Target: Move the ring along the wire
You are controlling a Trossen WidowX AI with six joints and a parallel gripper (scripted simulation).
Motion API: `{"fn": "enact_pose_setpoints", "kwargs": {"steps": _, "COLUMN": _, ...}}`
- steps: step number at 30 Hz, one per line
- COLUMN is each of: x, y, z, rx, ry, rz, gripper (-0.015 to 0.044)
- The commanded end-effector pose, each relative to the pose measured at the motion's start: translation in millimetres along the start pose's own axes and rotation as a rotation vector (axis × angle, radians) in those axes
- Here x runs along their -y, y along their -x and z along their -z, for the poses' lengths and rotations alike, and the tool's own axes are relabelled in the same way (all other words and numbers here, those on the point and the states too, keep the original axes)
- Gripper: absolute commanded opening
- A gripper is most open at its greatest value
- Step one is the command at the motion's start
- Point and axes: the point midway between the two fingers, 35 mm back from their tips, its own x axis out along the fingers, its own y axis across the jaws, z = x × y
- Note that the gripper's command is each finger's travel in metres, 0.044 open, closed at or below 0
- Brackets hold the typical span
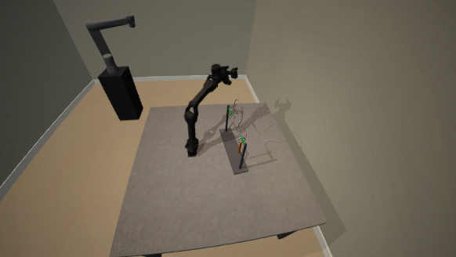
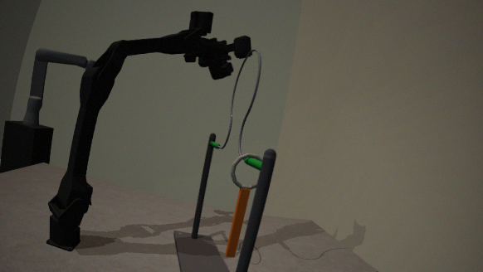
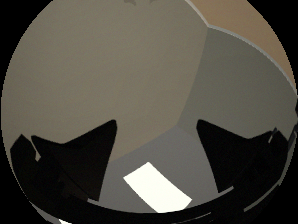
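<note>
A grey ring [image 1: 240, 142] [image 2: 234, 172] with an orange handle [image 1: 240, 147] [image 2: 239, 221] hangs on the green wire part [image 1: 243, 139] [image 2: 253, 162] beside the near post [image 1: 243, 157] [image 2: 258, 211]. The handle hangs straight down. The thin grey wire [image 2: 260, 70] loops high up and comes down to the other green part [image 1: 230, 111] [image 2: 215, 144] at the far post [image 1: 227, 119] [image 2: 202, 191]. My gripper [image 1: 234, 72] [image 2: 231, 58] [image 3: 158, 124] is open and empty. It is high up by the top of the wire loop, far above the ring. The wrist view shows walls and the ceiling with a bright light between the fingers.
Both posts stand on a dark base plate [image 1: 235, 164] [image 2: 195, 249] on the grey table mat [image 1: 188, 196]. A black box with a grey robot arm [image 1: 119, 94] [image 2: 25, 145] stands on the floor at the back left. A wall runs close along the right.
</note>
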Motion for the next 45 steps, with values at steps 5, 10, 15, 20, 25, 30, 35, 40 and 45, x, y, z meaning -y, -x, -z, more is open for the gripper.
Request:
{"fn": "enact_pose_setpoints", "kwargs": {"steps": 5, "x": -20, "y": 8, "z": -1, "rx": 0.018, "ry": 0.045, "rz": -0.046, "gripper": 0.0269}}
{"fn": "enact_pose_setpoints", "kwargs": {"steps": 10, "x": -64, "y": 31, "z": -2, "rx": 0.065, "ry": 0.15, "rz": -0.153, "gripper": 0.016}}
{"fn": "enact_pose_setpoints", "kwargs": {"steps": 15, "x": -104, "y": 59, "z": -3, "rx": 0.124, "ry": 0.255, "rz": -0.259, "gripper": 0.016}}
{"fn": "enact_pose_setpoints", "kwargs": {"steps": 20, "x": -138, "y": 91, "z": -3, "rx": 0.191, "ry": 0.357, "rz": -0.361, "gripper": 0.016}}
{"fn": "enact_pose_setpoints", "kwargs": {"steps": 25, "x": -168, "y": 126, "z": -2, "rx": 0.269, "ry": 0.456, "rz": -0.459, "gripper": 0.016}}
{"fn": "enact_pose_setpoints", "kwargs": {"steps": 30, "x": -191, "y": 158, "z": -4, "rx": 0.347, "ry": 0.536, "rz": -0.544, "gripper": 0.016}}
{"fn": "enact_pose_setpoints", "kwargs": {"steps": 35, "x": -224, "y": 186, "z": -18, "rx": 0.45, "ry": 0.598, "rz": -0.631, "gripper": 0.016}}
{"fn": "enact_pose_setpoints", "kwargs": {"steps": 40, "x": -256, "y": 220, "z": -34, "rx": 0.569, "ry": 0.656, "rz": -0.717, "gripper": 0.016}}
{"fn": "enact_pose_setpoints", "kwargs": {"steps": 45, "x": -283, "y": 259, "z": -48, "rx": 0.694, "ry": 0.703, "rz": -0.798, "gripper": 0.016}}
